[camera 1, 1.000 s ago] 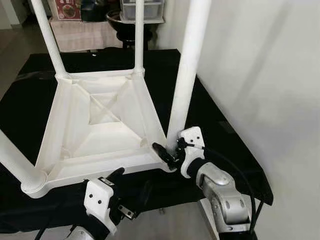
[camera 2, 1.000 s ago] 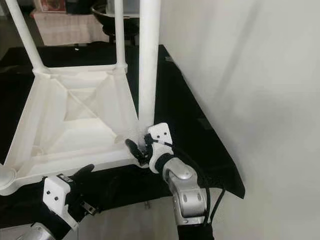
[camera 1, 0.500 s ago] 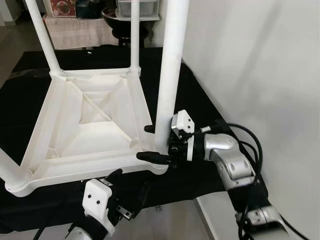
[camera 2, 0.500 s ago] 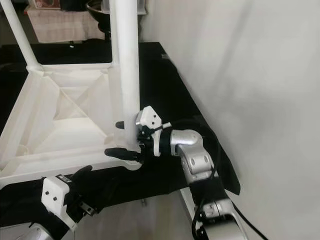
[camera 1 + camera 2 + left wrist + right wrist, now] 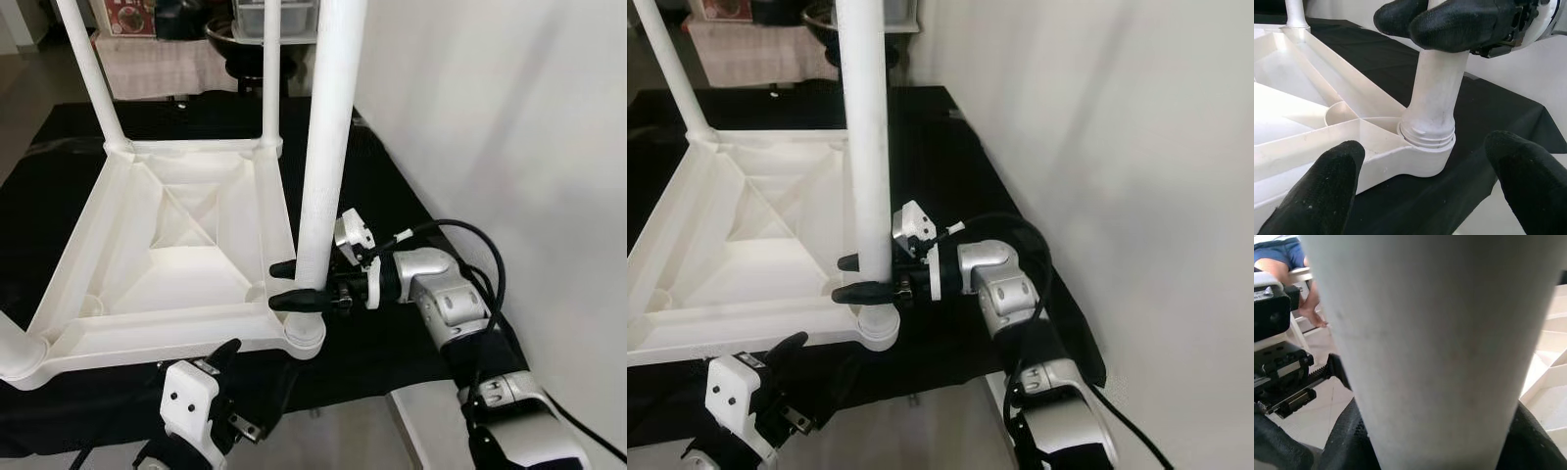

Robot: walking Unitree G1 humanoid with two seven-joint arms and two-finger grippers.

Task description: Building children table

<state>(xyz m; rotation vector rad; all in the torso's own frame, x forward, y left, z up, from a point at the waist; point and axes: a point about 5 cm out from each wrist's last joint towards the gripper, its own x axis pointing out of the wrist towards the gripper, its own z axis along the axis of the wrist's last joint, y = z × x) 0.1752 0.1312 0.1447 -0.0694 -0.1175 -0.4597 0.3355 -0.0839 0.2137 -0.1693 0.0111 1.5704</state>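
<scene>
White wall (image 5: 509, 117) along the robot's right side; black cloth-covered tabletop (image 5: 59, 186) fills the ground ahead; on it lies the white children's table (image 5: 167, 264), upside down, ribbed underside up, legs pointing upward; far left leg (image 5: 93, 73) and far right leg (image 5: 271, 73) stand in the two far corner sockets; a further leg end (image 5: 15, 348) at the near left corner, cut by the frame edge.

Near right leg (image 5: 328, 127) stands upright in the near right corner socket (image 5: 304, 336); in the left wrist view the leg's base shows a ringed collar seated in the socket mouth, whether fully home cannot be told.

Right gripper (image 5: 294, 284) reaches in from the right, arm level with the leg's lower end; its two black fingers (image 5: 294, 300) are clamped around the near right leg just above the socket, one on each side; right wrist view has the leg pressed between the pads.

Left gripper (image 5: 1425, 181) sits low at the near tabletop edge, below the table's near rim, pointing toward the socket; its fingers (image 5: 1322, 191) are spread wide, touching nothing.

Shelving and a dark bowl (image 5: 235, 39) beyond the far tabletop edge.
</scene>
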